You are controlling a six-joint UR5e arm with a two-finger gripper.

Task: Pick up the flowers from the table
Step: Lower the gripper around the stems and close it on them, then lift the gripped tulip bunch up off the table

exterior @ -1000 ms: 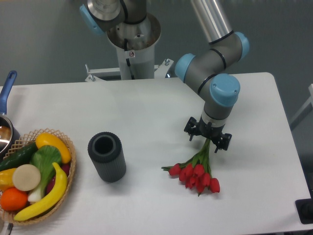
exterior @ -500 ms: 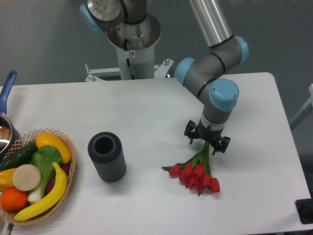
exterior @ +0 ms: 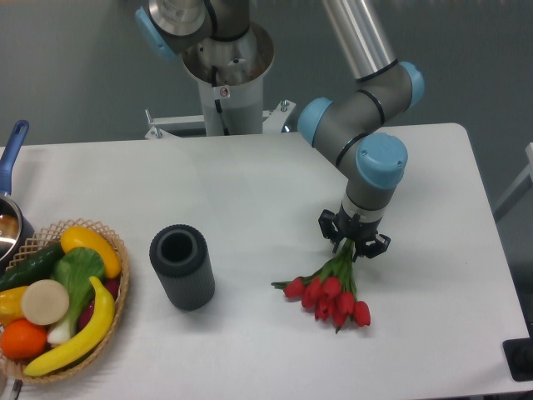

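Observation:
The flowers [exterior: 327, 295], a bunch of red tulips with green stems, lie with their heads on the white table [exterior: 250, 200] at the right of centre, stems pointing up toward the arm. My gripper [exterior: 355, 244] points straight down over the stem end. Its fingers have closed in around the stems [exterior: 346, 260]. The tulip heads still rest near the table surface.
A dark grey ribbed cylinder vase [exterior: 181, 267] stands left of the flowers. A wicker basket [exterior: 117, 292] with a banana and mixed fruit and vegetables sits at the front left. A pot with a blue handle [exterior: 13, 146] is at the left edge.
The gripper's fingers have closed from wide apart onto the stems. The tulip bunch has shifted slightly left and its stems have drawn together.

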